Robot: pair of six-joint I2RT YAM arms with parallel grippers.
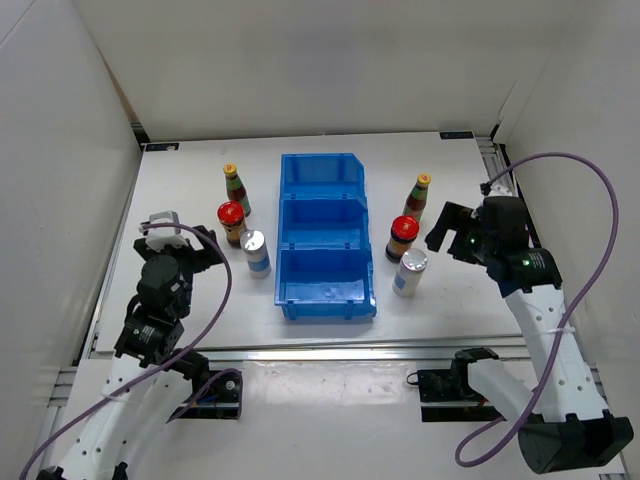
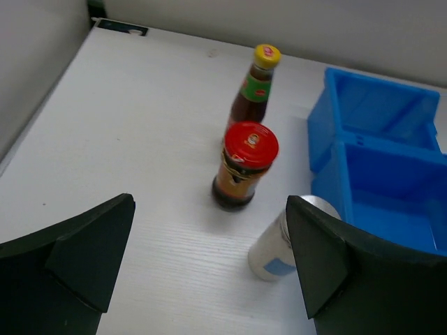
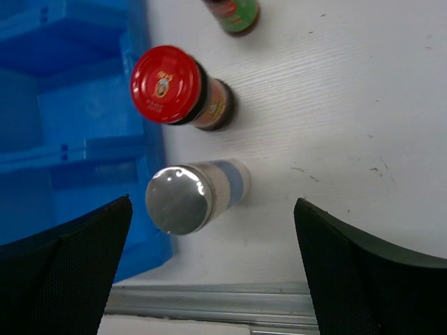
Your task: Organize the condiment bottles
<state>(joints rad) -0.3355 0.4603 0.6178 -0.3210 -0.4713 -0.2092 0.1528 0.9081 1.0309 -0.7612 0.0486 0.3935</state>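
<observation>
Looking down from the top view, the blue bin lies mid-table and no bottle is in it yet. Three stand upright in a row on each side. On one side are the left slim bottle, left jar and left shaker. On the other are the right slim bottle, right jar and right shaker. That mirrored layout probably gives each arm its own three. The left gripper and right gripper face their rows, apart from them, holding nothing.

From the left wrist, the fingers are spread wide and frame the left jar, so it looks the likely first pick. The top view cannot show that aim.

From the right wrist, the jaws are likewise spread, and the right shaker sits between them. It looks very close to the bin's wall, but they do not touch. A finger probably has some room there, which the top view shows.
</observation>
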